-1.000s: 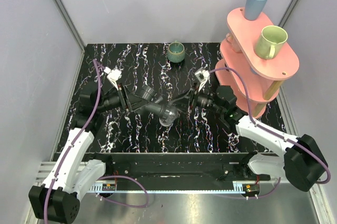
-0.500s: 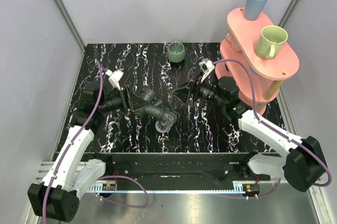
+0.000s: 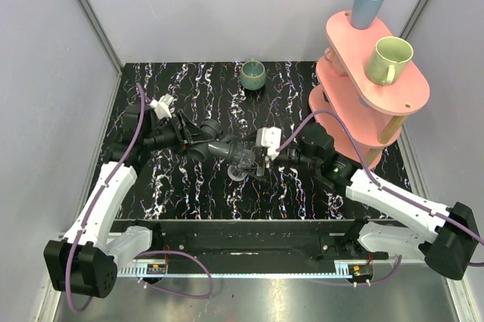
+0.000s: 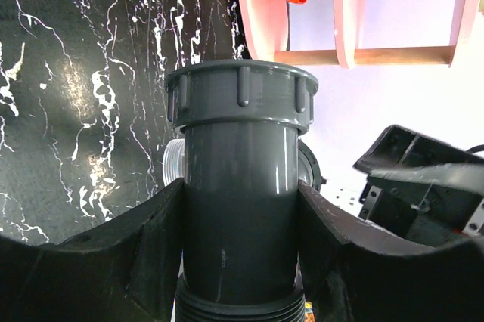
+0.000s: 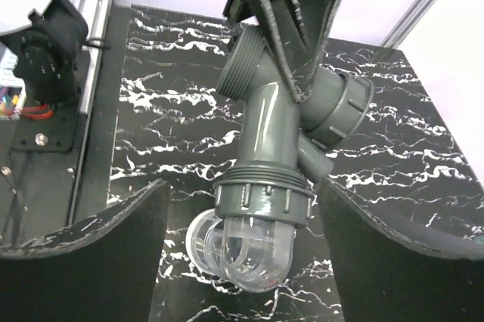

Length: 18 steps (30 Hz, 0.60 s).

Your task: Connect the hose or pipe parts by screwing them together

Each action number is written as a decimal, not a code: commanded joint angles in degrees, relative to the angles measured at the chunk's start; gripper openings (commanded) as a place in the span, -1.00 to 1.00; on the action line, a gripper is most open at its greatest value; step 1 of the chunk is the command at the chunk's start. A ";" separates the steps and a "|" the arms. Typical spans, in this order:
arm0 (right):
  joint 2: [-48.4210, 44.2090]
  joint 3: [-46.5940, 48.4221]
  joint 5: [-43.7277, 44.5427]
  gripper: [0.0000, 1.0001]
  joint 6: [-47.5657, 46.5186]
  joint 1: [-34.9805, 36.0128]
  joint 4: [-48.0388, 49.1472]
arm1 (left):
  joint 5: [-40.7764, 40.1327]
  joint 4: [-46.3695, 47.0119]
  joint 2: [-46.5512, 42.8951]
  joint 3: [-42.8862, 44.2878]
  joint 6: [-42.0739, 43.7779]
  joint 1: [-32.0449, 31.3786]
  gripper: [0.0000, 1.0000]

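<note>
the grey fitting (image 3: pixel 218 147) lies on the near side of the cup (image 3: pixel 252 75), a little to its left. the left gripper (image 3: pixel 195 137) is clenched on it, fingers (image 4: pixel 144 250) pressed against both sides of its pipe. the clear connector (image 5: pixel 246 250) sits in the fitting's ribbed collar, the end farthest from the cup. the right gripper (image 3: pixel 249 162) is released, its fingers spread either side of that collar and apart from it.

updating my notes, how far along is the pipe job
Done: the clear connector sits in the end of the grey pipe fitting. In hand: the left gripper clamps the fitting; the right gripper is open either side of the joint. Left: probably tightening; how far it is threaded does not show.
</note>
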 commanded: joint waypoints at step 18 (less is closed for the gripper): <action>9.79 -0.29 7.45 0.64 -12.16 6.66 -0.02 | 5.69 1.86 -1.59 1.60 -6.65 0.96 -1.00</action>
